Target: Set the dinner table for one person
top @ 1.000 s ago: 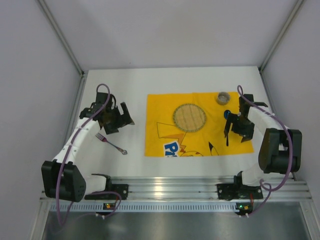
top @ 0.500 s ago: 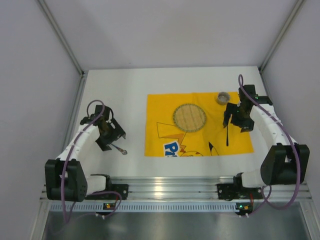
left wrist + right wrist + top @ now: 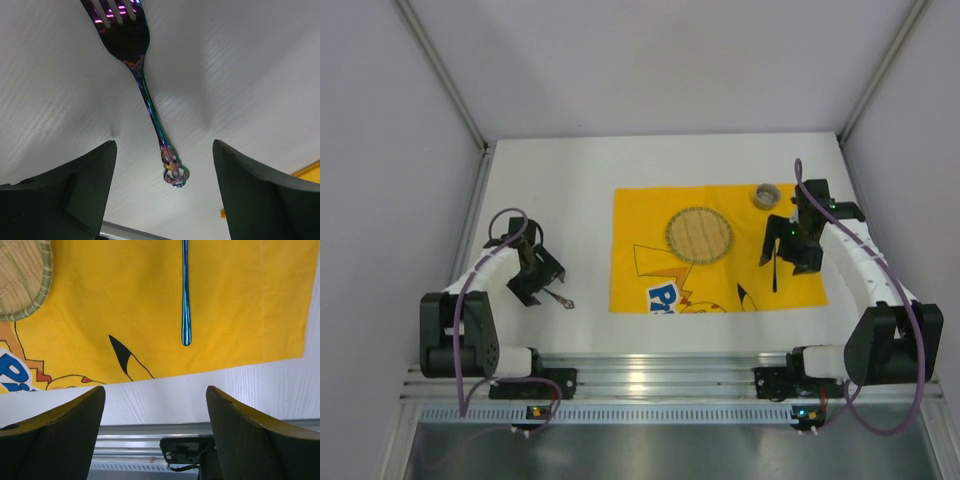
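An iridescent purple fork (image 3: 145, 85) lies on the white dinner table (image 3: 550, 190), left of the yellow placemat (image 3: 650, 215). My left gripper (image 3: 164, 146) hangs open low over it; the ornate handle end (image 3: 175, 174) sits between the fingers (image 3: 75, 190) without touching them. From above, that gripper (image 3: 540, 280) hides most of the fork. My right gripper (image 3: 156, 388) is open and empty above the placemat's right part (image 3: 150, 315), where a slim blue utensil handle (image 3: 185, 300) lies. A round woven plate (image 3: 699, 235) sits mid-placemat.
A small grey cup (image 3: 767, 195) stands at the placemat's far right corner. The ribbed aluminium rail (image 3: 660, 375) with both arm bases runs along the near edge. Grey walls close in the table on the left, right and far sides.
My left gripper came toward the near edge and down over the fork, its jaws a little narrower. The right gripper rose and shifted slightly over the placemat.
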Robot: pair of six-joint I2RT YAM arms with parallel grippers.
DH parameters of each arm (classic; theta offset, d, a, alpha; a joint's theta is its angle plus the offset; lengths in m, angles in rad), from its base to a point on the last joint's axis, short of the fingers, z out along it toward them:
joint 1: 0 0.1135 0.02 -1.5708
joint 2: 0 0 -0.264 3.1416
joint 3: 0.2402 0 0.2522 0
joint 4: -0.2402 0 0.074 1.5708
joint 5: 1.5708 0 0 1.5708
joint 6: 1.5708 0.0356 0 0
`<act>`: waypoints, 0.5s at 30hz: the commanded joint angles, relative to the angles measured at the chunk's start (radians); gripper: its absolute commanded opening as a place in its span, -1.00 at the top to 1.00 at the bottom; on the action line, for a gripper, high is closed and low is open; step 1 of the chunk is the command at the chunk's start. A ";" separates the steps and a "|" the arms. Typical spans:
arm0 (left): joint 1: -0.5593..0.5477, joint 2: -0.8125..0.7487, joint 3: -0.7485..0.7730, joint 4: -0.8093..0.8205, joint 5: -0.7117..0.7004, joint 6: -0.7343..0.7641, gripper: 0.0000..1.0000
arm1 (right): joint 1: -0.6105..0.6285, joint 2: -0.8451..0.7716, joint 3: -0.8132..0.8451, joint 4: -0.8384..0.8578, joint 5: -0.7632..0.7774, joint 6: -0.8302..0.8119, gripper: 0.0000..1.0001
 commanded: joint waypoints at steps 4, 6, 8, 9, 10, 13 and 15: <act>0.042 0.072 -0.018 0.095 -0.066 0.052 -0.49 | 0.015 -0.036 0.002 0.012 -0.048 -0.002 -0.64; 0.052 0.080 -0.020 0.104 -0.071 0.067 -0.31 | 0.016 -0.037 0.001 0.013 -0.050 -0.003 -0.64; 0.060 0.100 -0.014 0.112 -0.075 0.082 -0.15 | 0.016 -0.037 -0.004 0.018 -0.054 -0.005 -0.64; 0.062 0.107 -0.012 0.115 -0.077 0.087 0.00 | 0.018 -0.036 -0.007 0.019 -0.057 -0.005 -0.64; 0.063 0.124 -0.008 0.118 -0.077 0.090 0.13 | 0.018 -0.036 -0.010 0.022 -0.060 -0.002 -0.64; 0.068 0.159 0.003 0.138 -0.072 0.113 0.55 | 0.018 -0.034 -0.013 0.024 -0.062 -0.003 -0.64; 0.069 0.179 0.009 0.149 -0.069 0.130 0.70 | 0.019 -0.034 -0.010 0.024 -0.062 -0.003 -0.64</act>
